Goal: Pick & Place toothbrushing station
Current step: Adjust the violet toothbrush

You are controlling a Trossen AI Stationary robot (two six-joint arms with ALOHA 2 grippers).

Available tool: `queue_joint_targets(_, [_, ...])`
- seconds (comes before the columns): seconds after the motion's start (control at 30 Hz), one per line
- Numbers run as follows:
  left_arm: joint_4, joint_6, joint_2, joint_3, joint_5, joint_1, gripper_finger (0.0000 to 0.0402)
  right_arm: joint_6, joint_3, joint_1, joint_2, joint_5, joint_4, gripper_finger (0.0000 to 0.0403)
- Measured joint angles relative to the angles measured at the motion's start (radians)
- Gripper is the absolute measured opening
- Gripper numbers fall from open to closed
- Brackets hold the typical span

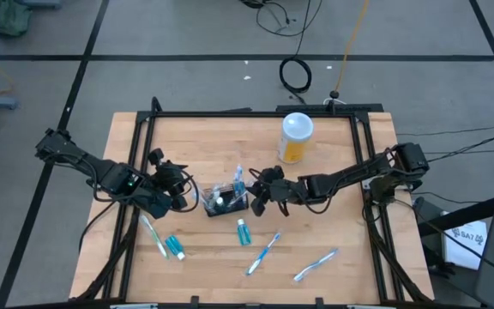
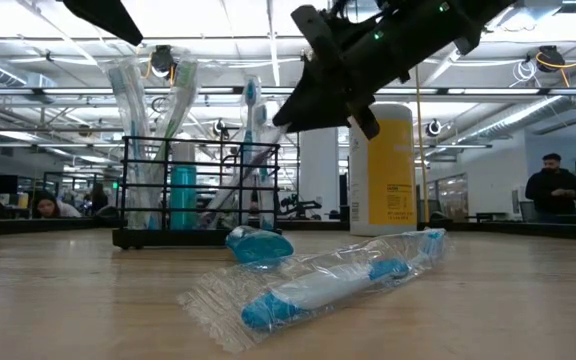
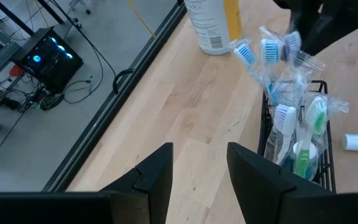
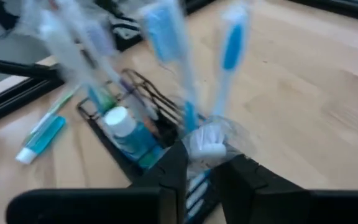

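The basket (image 1: pixel 226 203) sits mid-table, near the yellow bottle (image 1: pixel 295 137). The right gripper (image 1: pixel 256 199), beside it, pinches a wrapped toothbrush (image 4: pixel 199 140); its lower end is already in the basket, so let it go. The left gripper (image 1: pixel 181 196) waits open opposite.

The scene is evenly lit by ceiling strip lights (image 2: pixel 268 40), with glare seen overhead. Motion blur is shown across the toothbrushes (image 4: pixel 166 37) in the right wrist view; only soft shadows are cast on the desk (image 1: pixel 204 146).

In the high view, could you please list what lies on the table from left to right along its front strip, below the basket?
Toothbrush → teal tube → second teal tube → blue toothbrush → wrapped toothbrush.
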Motion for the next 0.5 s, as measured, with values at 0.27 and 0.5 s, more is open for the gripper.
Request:
queue_joint_targets(0.27, [0.000, 0.000, 0.000, 0.000, 0.000, 0.000, 0.0159, -0.158, 0.000, 0.004, -0.072, -0.053, 0.050, 0.0060])
queue_joint_targets(0.5, [0.000, 0.000, 0.000, 0.000, -0.002, 0.000, 0.0159, -0.261, 0.000, 0.002, -0.132, -0.156, 0.025, 0.0047])
